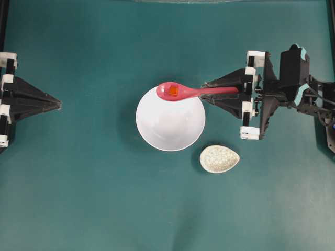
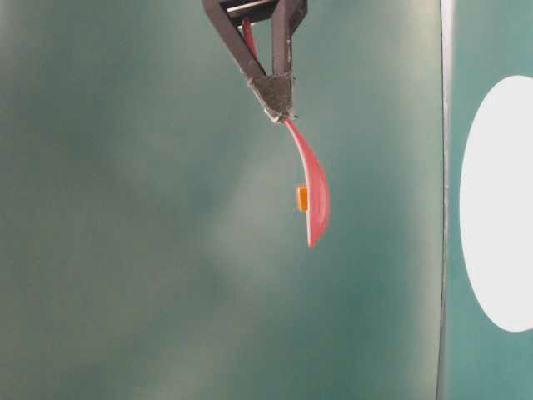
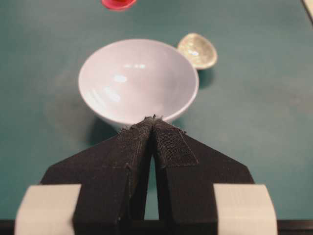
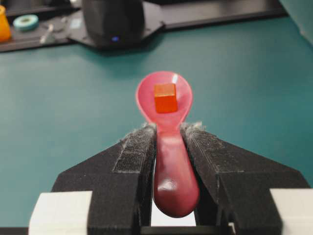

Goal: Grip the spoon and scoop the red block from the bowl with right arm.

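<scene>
Spoon [image 4: 168,147] clamped by its handle in the right gripper [image 4: 168,128], raised over the bowl's [image 1: 170,125] far rim — red block [image 4: 165,97] sitting in its scoop; left gripper [image 3: 154,120] closed, holding nothing

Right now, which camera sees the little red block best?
The right wrist view: the red block sits close and sharp in the spoon held by the right gripper. The overhead view shows it small, above the bowl. The table-level view shows it edge-on. The left wrist view misses it.

Open mat all round — only bowl [image 1: 170,125] and speckled dish [image 1: 219,159] obstruct.
</scene>
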